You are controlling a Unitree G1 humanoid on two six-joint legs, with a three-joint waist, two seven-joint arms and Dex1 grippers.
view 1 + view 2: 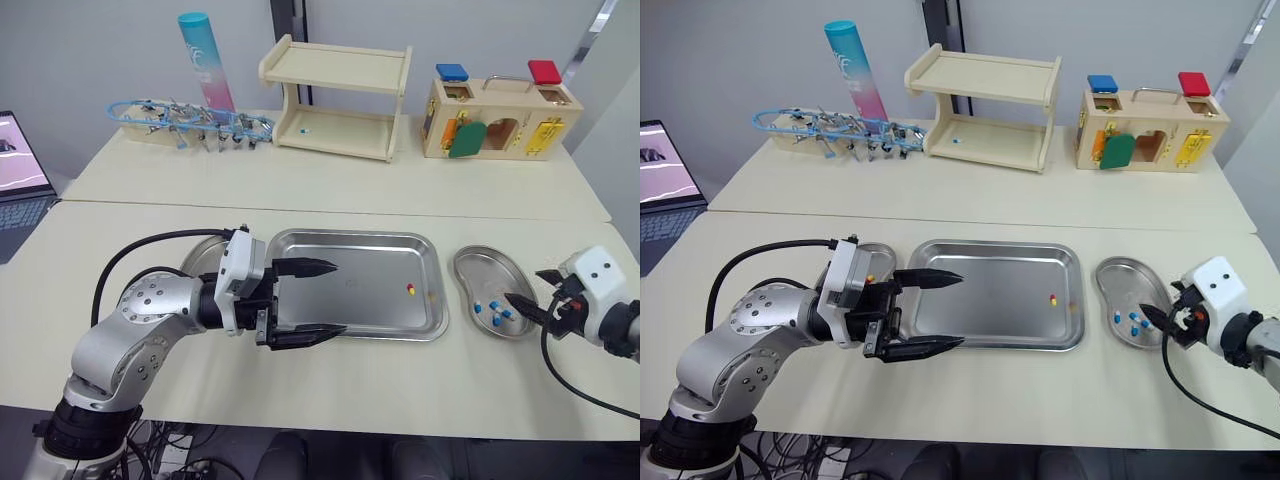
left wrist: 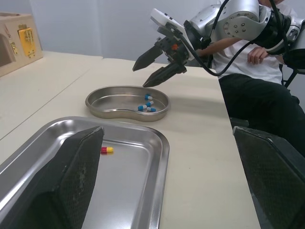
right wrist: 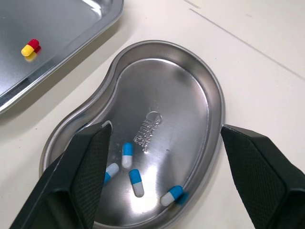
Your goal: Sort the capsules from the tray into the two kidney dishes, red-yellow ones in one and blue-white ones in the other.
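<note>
The steel tray (image 1: 370, 272) lies in the middle of the table with one red-yellow capsule (image 1: 410, 290) near its right end. My left gripper (image 1: 340, 298) is open and hovers over the tray's left end with nothing between its fingers. Behind it, partly hidden, is the left kidney dish (image 1: 878, 256) holding a red-yellow capsule (image 1: 871, 279). The right kidney dish (image 1: 485, 265) holds several blue-white capsules (image 3: 127, 155). My right gripper (image 1: 525, 290) is open just above that dish's near right rim and holds nothing.
Along the back stand a wooden shelf (image 1: 340, 100), a wooden lock box (image 1: 500, 115), a tall blue-pink tube (image 1: 205, 60) and a blue rack of tools (image 1: 190, 125). A laptop (image 1: 20, 175) sits at far left. A seated person (image 2: 248, 62) shows beyond the table's right side.
</note>
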